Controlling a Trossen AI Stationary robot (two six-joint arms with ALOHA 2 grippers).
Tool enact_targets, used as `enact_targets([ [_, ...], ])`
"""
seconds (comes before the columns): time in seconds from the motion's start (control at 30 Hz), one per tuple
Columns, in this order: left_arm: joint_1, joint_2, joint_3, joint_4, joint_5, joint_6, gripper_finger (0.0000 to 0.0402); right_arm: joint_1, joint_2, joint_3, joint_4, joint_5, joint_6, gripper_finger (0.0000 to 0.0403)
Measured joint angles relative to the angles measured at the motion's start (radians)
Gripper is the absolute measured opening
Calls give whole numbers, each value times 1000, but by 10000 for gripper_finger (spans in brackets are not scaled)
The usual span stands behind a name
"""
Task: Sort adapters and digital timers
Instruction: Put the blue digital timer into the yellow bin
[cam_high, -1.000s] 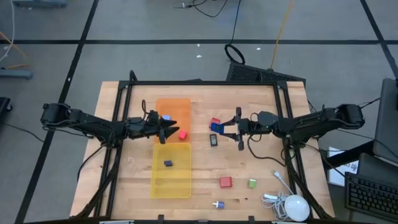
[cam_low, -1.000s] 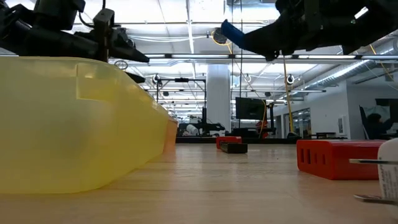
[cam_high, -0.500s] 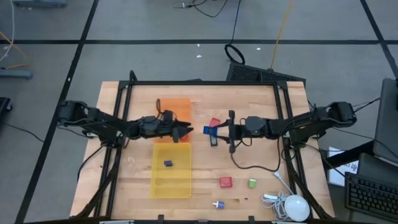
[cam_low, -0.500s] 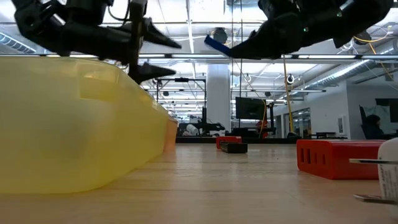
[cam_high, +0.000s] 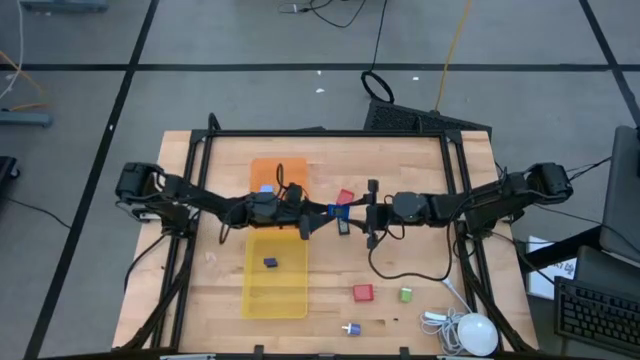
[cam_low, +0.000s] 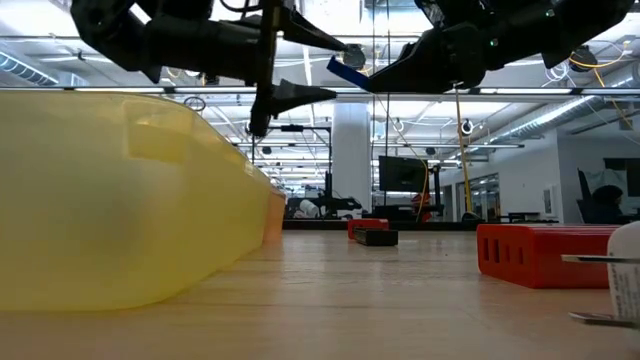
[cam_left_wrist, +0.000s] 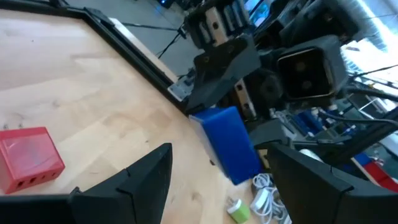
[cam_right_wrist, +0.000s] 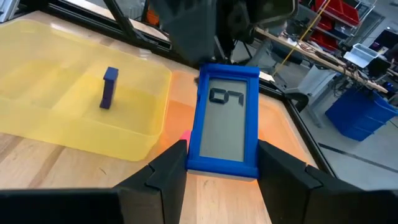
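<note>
Above the middle of the wooden table (cam_high: 420, 170), the right gripper (cam_high: 345, 211) pinches a blue timer (cam_high: 334, 210) by one end, and the left gripper (cam_high: 310, 222) faces it with fingers spread, not touching. From overhead the timer is only a small blue sliver between the two arms; the right wrist view shows its pale display window with a dark digit. The left wrist view shows the timer's plain blue side, with a red adapter (cam_left_wrist: 28, 156) lying on the wood beyond. The low view shows that both grippers hang well clear of the tabletop. Overhead, a yellow tray (cam_high: 290, 290) holds a small dark blue block (cam_high: 270, 263), and an orange tray (cam_high: 290, 168) next to it holds a light blue adapter (cam_high: 266, 189). Near the front edge lie another red adapter (cam_high: 363, 293) and a green adapter (cam_high: 406, 294).
</note>
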Motion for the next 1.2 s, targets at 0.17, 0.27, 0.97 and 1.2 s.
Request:
enact_targets([
  [0.17, 0, 40, 33, 1, 0, 2, 266, 0, 0, 0, -3, 0, 0, 161],
  [0.27, 4, 39, 35, 2, 0, 23, 267, 0, 0, 0, -24, 0, -1, 159],
  [0.97, 4, 28, 35, -13, -10, 48, 266, 0, 0, 0, -32, 0, -12, 160],
  [1.2, 4, 28, 35, -13, -27, 41, 249, 0, 0, 0, -32, -1, -12, 162],
])
